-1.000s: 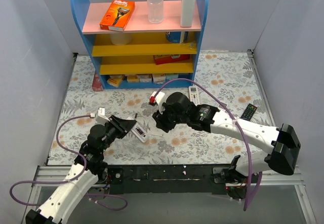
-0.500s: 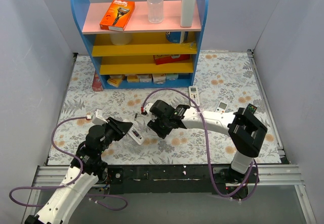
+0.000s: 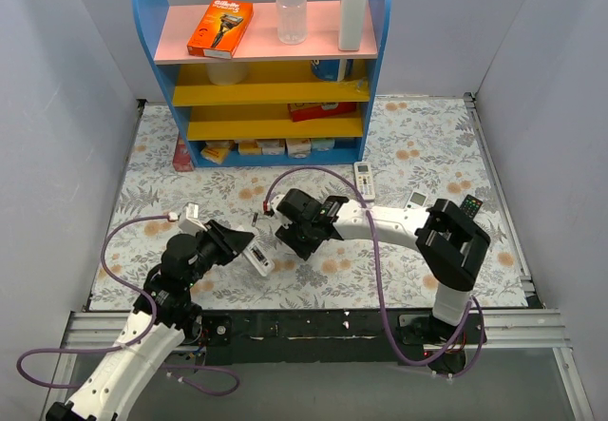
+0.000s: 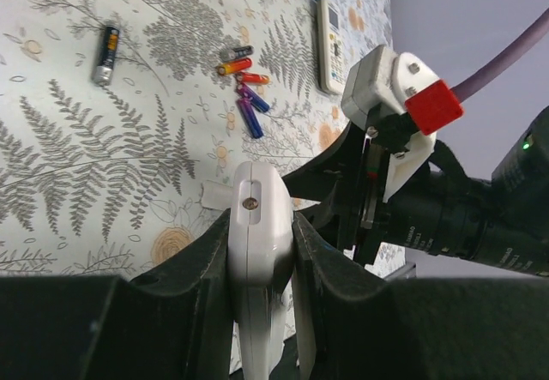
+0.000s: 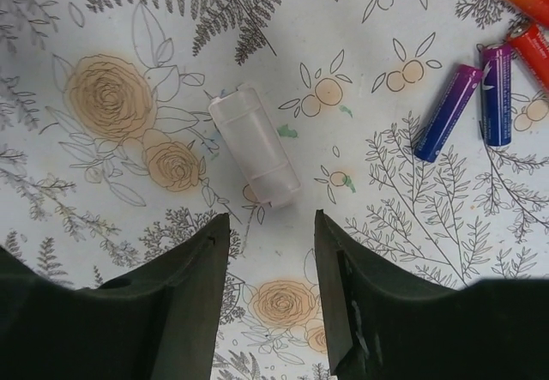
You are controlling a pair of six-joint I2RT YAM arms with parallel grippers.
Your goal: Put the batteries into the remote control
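My left gripper [image 4: 262,247] is shut on the long white remote control [image 4: 256,251], holding it edge-up above the mat; the top view shows it as well [image 3: 255,250]. My right gripper [image 5: 270,290] is open and empty, hovering low over the mat just right of the remote [image 3: 288,238]. Blue and purple batteries [image 5: 446,112] and red and orange ones [image 5: 532,50] lie at the upper right of the right wrist view. One dark battery [image 4: 105,54] lies apart from the cluster [image 4: 244,75]. A small white oblong cover piece [image 5: 255,157] lies just ahead of the right fingertips.
Two shorter white remotes [image 3: 366,181] [image 3: 415,199] and a black remote [image 3: 467,210] lie behind the right arm. A blue shelf unit [image 3: 275,69] with boxes and bottles stands at the back. Grey walls close both sides.
The right arm has folded in, and its gripper moved down toward the remote and the cover piece. The left gripper still holds the remote in about the same place.
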